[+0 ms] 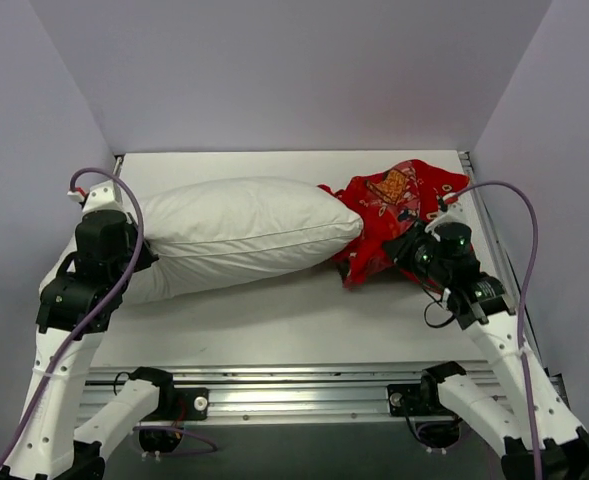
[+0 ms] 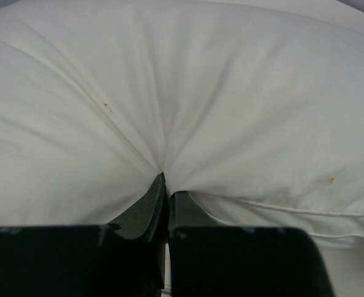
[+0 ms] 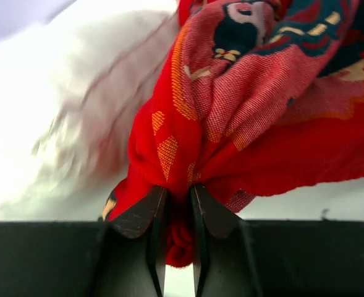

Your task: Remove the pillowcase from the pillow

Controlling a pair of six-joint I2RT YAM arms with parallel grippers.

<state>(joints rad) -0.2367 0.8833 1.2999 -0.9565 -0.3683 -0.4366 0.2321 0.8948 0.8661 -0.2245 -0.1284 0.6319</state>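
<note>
Stretched lengthwise across the pale surface [image 1: 274,320]: a large, plain white, puffy stuffed pillow [image 1: 239,235], nearly all of it bare. Bunched at its right end: a bright red fabric pillowcase [image 1: 389,205] printed with gold motifs and dark figures, crumpled in a heap near the right rear corner of the surface. Touching the pillow's right tip; hard to tell from above whether any of that tip sits inside the cloth.

Left jaws, at the end of the left arm [image 1: 84,290]: closed almost to touching, pinching a fold of the white pillow fabric at the cushion's left end. Creases fanning out from the pinch across the cover.

Right jaws, at the end of the right arm [image 1: 484,300]: narrowed to a slim gap, clamped on a gathered wad of the red pillowcase at the near side of the heap. Cloth bulging above the grip, a little hanging down between the two jaws. Behind it in the right wrist view, blurred white pillow to the left.

Both arms well apart, one at each end of the pillow.
</note>
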